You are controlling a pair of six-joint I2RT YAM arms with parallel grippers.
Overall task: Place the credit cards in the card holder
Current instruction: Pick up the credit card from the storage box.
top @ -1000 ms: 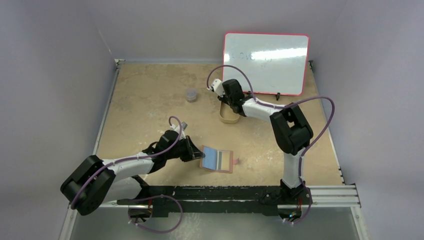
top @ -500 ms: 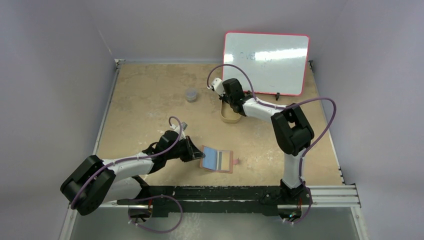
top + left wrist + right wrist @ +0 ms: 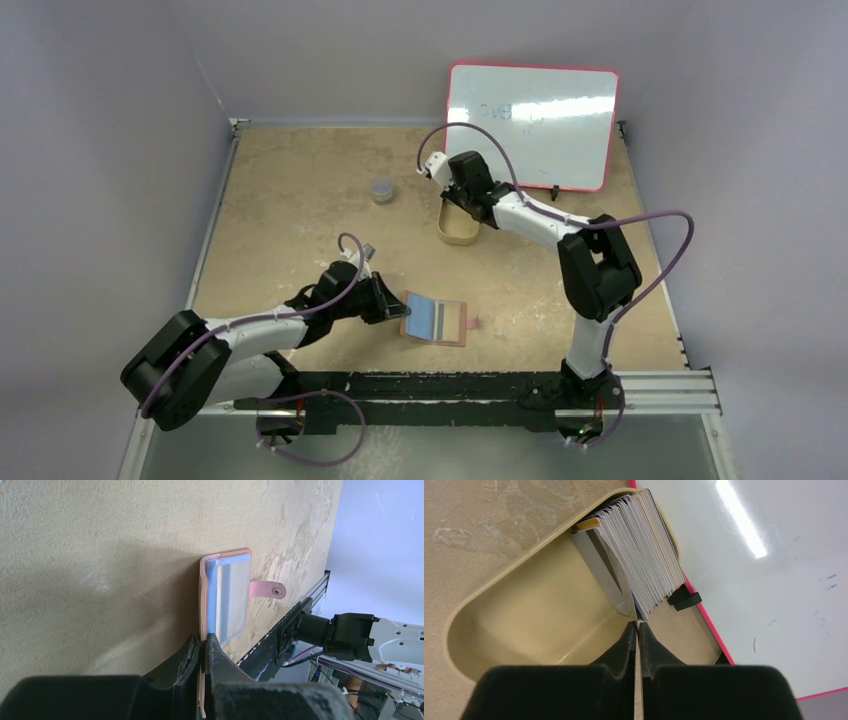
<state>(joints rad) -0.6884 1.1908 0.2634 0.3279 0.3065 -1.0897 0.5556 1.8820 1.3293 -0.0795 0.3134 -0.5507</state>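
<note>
The card holder (image 3: 436,320) lies open on the table at the near middle, with light blue and grey cards in it. In the left wrist view the card holder (image 3: 227,597) shows its pink snap tab (image 3: 267,589). My left gripper (image 3: 393,308) (image 3: 203,642) is shut on the holder's left edge. My right gripper (image 3: 462,205) (image 3: 637,625) is over the tan tin (image 3: 455,235) and is shut on one thin credit card (image 3: 633,602) at the edge of a stack of credit cards (image 3: 644,545) standing in the tin (image 3: 499,595).
A red-framed whiteboard (image 3: 530,125) (image 3: 774,580) stands at the back right, just behind the tin. A small grey round container (image 3: 381,190) sits at the back left of the middle. Black rails run along the near table edge (image 3: 480,385).
The right arm's elbow has swung out to the right and its wrist has shifted slightly back over the tin. The left arm and the card holder have not moved.
</note>
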